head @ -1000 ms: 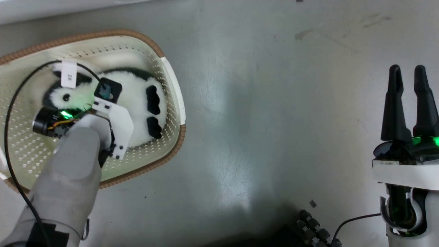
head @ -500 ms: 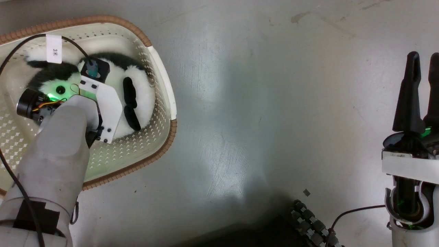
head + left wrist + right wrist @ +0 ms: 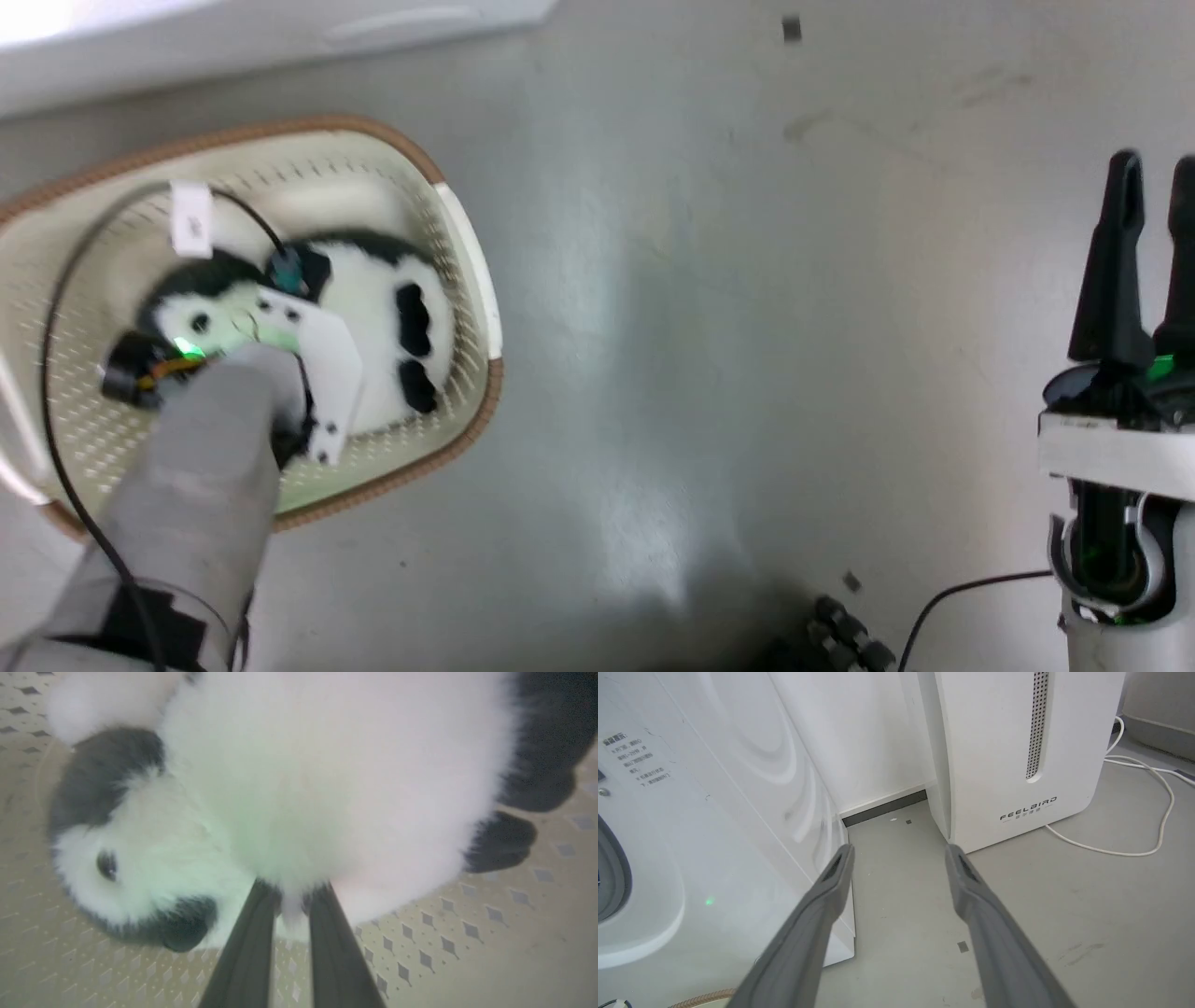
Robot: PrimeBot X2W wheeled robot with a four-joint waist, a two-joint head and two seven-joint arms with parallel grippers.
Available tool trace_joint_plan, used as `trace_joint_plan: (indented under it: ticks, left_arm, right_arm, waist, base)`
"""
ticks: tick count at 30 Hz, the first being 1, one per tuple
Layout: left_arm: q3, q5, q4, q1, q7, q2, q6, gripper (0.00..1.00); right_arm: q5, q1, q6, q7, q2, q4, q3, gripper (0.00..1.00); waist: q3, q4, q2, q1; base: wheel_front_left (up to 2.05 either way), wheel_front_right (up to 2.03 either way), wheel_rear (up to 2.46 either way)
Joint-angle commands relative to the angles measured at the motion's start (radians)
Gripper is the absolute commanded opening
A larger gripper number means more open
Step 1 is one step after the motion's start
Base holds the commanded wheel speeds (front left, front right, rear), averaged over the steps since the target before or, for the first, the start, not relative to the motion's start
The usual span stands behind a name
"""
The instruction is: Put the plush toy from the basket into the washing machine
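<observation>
The plush toy [image 3: 373, 308], a white panda with black paws, lies in the right half of the basket [image 3: 280, 131] on the floor. My left arm [image 3: 205, 467] reaches down into the basket over the panda. In the left wrist view, my left gripper [image 3: 292, 896] is shut on a tuft of the plush toy's [image 3: 327, 788] white belly fur, with the perforated basket floor [image 3: 467, 933] below. My right gripper [image 3: 1155, 173] hangs open over bare floor at the far right, holding nothing. The washing machine [image 3: 691, 812] stands left of the right gripper [image 3: 899, 851], its grey gasket [image 3: 609, 872] at the view's edge.
A white FEELBIRD appliance [image 3: 1017, 742] stands to the right of the washer, with a white cable [image 3: 1134, 849] trailing on the floor. A black cable with a white label [image 3: 191, 219] loops over the basket. The washer's white front [image 3: 233, 37] runs along the top.
The head camera has shifted, so the whole picture has slid. My left gripper stays on the panda in the basket. The right gripper keeps its open pose.
</observation>
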Motion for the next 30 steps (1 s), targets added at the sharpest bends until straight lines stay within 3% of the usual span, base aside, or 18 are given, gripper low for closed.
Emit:
trace_joint_plan:
  ticks: [1,14,30]
  left_arm:
    - [-0.005,-0.012,0.009,0.034,-0.018,-0.014,-0.007,0.0]
    - [-0.086,-0.061,-0.006,0.15,-0.211,-0.106,-0.013,0.0]
    - [-0.119,-0.148,-0.034,0.245,-0.469,-0.161,-0.012,0.0]
  right_arm:
    - [-0.015,0.024,-0.001,-0.005,0.0,0.007,-0.006,1.0]
    - [-0.113,0.124,-0.001,-0.005,0.0,0.034,-0.001,1.0]
    - [-0.158,0.241,-0.001,-0.005,0.0,0.05,-0.011,1.0]
  waist:
    - [-0.087,0.041,0.0,-0.0001]
    - [-0.358,0.156,0.0,-0.0001]
    - [-0.589,0.257,0.0,-0.0001]
  base:
    - [0.0,0.0,0.0]
    - [0.0,0.0,0.0]
    - [0.0,0.0,0.0]
